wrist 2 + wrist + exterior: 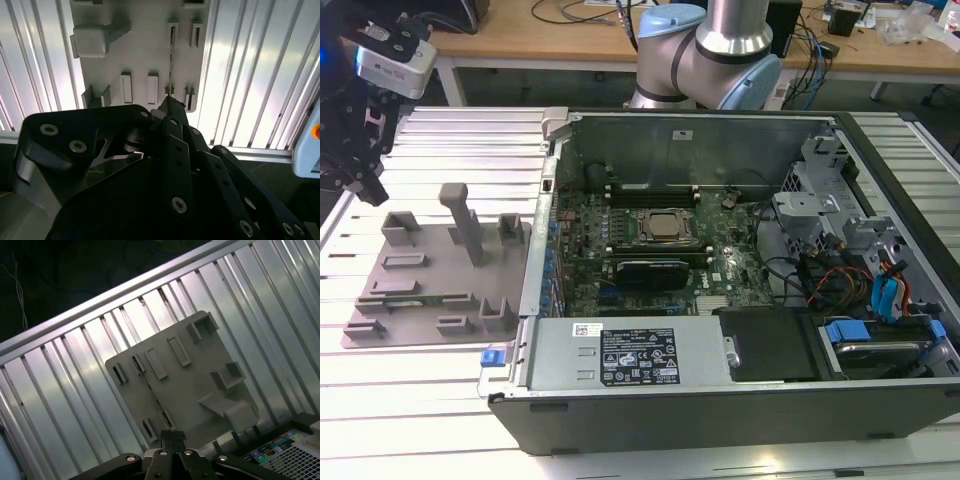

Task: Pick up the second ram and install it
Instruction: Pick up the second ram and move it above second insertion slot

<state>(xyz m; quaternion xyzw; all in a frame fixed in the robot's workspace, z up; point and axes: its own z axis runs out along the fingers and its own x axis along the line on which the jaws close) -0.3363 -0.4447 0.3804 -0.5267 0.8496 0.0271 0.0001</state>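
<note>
The second ram (pixel 171 55) stands on edge in a slot of the grey tray (pixel 135 45) and looks like a thin dark line in both wrist views; it is the ram (pixel 151 392) on the tray (pixel 195 375). In the exterior view the ram (pixel 417 299) is a slim strip near the front of the tray (pixel 425 245). My gripper (pixel 370 185) hangs well above the tray's far left corner in the exterior view. Its fingertips (pixel 172 436) are pressed together with nothing between them, and the gripper (pixel 170 104) lines up with one end of the ram.
An open computer case (pixel 720 400) lies at the exterior view's right of the tray, with the motherboard (pixel 720 270), the silver processor (pixel 665 228) and a black card (pixel 655 270) inside. A tall grey post (pixel 465 222) rises from the tray. Ribbed metal table (pixel 450 135) all around.
</note>
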